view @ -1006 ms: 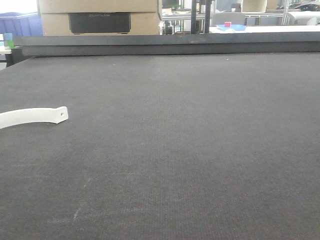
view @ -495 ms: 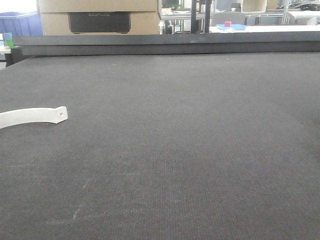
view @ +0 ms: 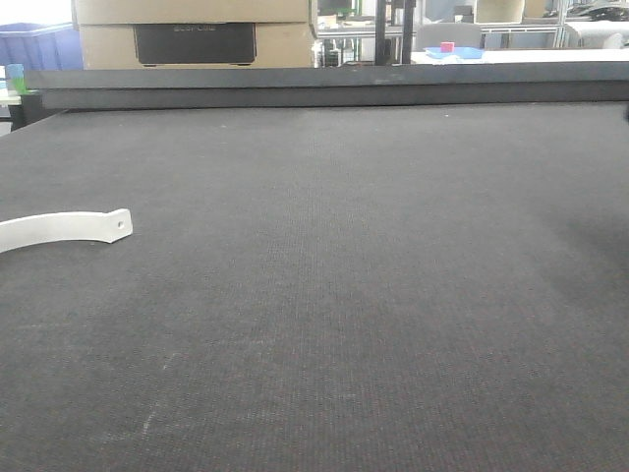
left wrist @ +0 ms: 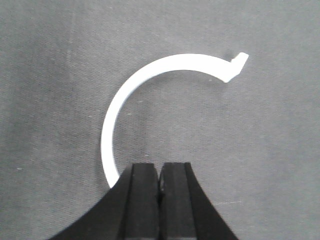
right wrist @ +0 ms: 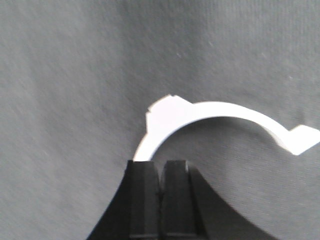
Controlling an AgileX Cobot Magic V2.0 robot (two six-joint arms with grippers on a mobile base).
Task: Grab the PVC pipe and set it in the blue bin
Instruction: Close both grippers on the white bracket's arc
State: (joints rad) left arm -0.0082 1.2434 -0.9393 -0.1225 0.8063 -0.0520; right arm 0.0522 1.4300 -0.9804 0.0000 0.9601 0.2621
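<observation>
No straight PVC pipe shows in any view. A white curved strip [view: 59, 229] with a hole in its end lies on the dark mat at the left edge of the front view. My left gripper [left wrist: 159, 167] is shut and empty, just above the mat, with a thin white arc [left wrist: 150, 70] curving from its left side up and to the right. My right gripper [right wrist: 161, 164] is shut and empty, with a broader white curved piece [right wrist: 200, 111] just beyond its tips. A blue bin [view: 34, 44] stands behind the table at the far left. Neither gripper shows in the front view.
The dark mat [view: 344, 275] covers the whole table up to a raised dark rail [view: 324, 87] at the back. Behind it are a cardboard box [view: 197, 34] and a blue tray with a pink block [view: 452, 51].
The front view has shifted very slightly. The white strip on the mat lies where it was.
</observation>
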